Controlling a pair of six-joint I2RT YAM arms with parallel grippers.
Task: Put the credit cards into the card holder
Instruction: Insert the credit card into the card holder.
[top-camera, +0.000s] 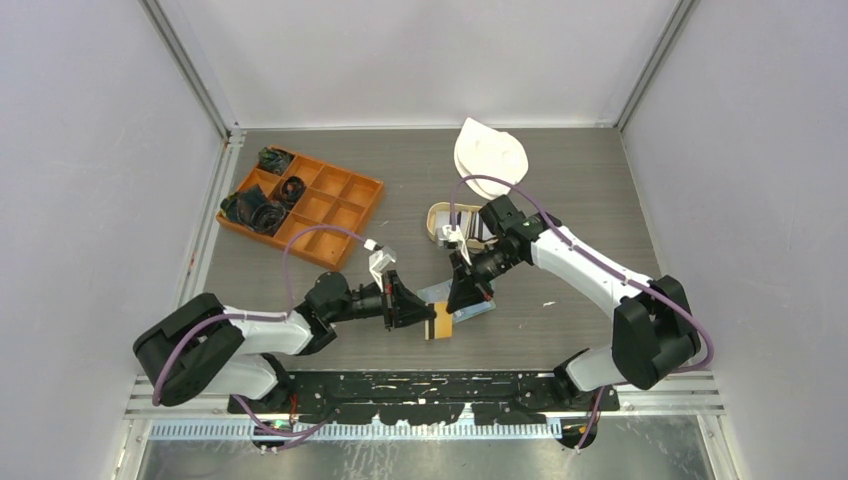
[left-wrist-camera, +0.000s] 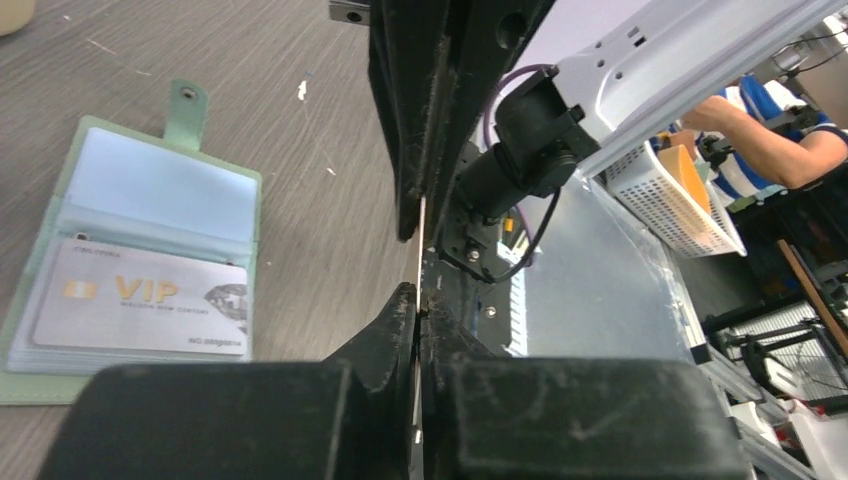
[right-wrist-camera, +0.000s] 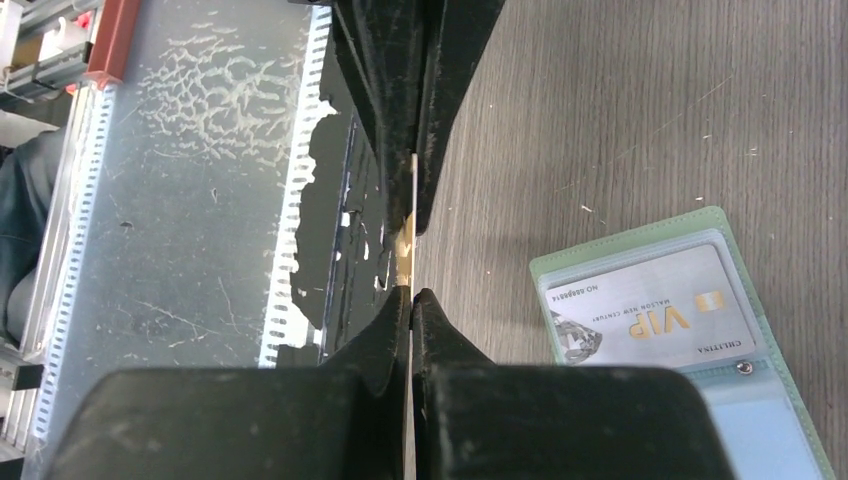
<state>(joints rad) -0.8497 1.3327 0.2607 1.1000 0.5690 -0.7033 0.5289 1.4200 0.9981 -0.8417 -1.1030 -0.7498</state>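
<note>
The left gripper (left-wrist-camera: 418, 312) and the right gripper (right-wrist-camera: 412, 300) each have their jaws pinched together on opposite ends of the same thin tan-gold credit card (top-camera: 438, 322), which has a black stripe. It shows edge-on to both wrist cameras. Just beside it on the grey wood-grain surface (top-camera: 560, 180), the sage-green folding card holder (left-wrist-camera: 160, 190) lies open and flat. A silver VIP card (left-wrist-camera: 140, 312) sits in one clear inner pocket.

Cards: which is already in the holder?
The silver VIP card, under the card holder's clear pocket; the gold card is clamped by left tool and right tool.
</note>
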